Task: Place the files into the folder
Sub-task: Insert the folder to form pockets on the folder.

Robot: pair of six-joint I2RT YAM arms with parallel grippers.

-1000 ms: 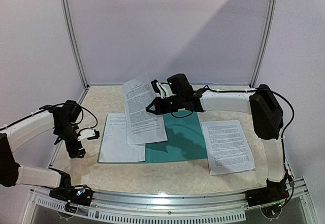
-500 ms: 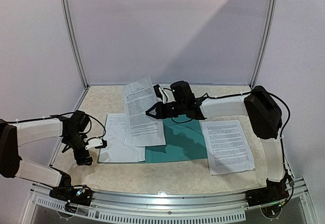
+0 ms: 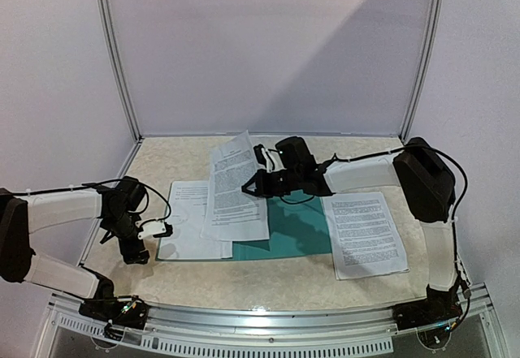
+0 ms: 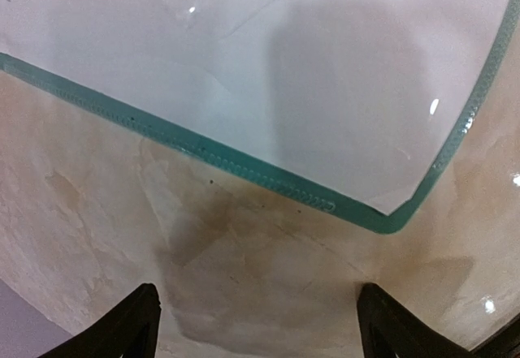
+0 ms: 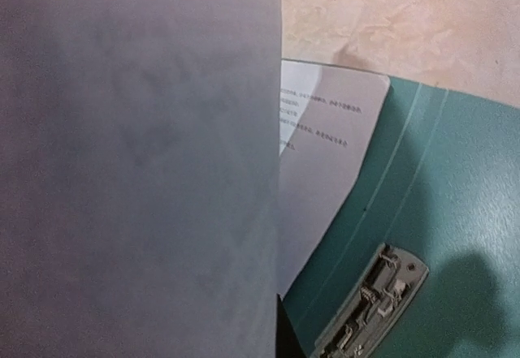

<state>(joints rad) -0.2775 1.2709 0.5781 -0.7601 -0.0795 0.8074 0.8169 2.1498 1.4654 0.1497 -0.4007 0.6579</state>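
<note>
The teal folder (image 3: 301, 228) lies open and flat near the middle of the table (image 3: 268, 281), its covers spread left and right. The right arm reaches across from the right side, and the right fingers (image 3: 250, 186) are closed on the edge of a raised sheet (image 3: 236, 191) of printed paper. This sheet hangs tilted over the folder's left half, its far end lifted and its near end drooping onto what lies below. In the right wrist view its shaded back (image 5: 138, 163) fills the left of the picture and hides the fingers themselves. Beyond it that view shows the teal inner cover (image 5: 455, 179) and the metal clip (image 5: 374, 301) fixed on the folder. A second sheet (image 3: 191, 224) lies flat on the folder's left cover, partly under the raised one; its corner with lines of text shows in the right wrist view (image 5: 325, 147). A third sheet (image 3: 363, 234) lies on the table just beside the folder's right edge, flat and turned slightly. The left fingers (image 3: 154, 230) stand spread wide with nothing between them, low over the table just beside the folder's near left corner. The left wrist view shows both black fingers (image 4: 122, 329) far apart above bare table (image 4: 97, 236), with the folder's rounded teal corner (image 4: 390, 220) and the white paper on it (image 4: 284, 66) just ahead
</note>
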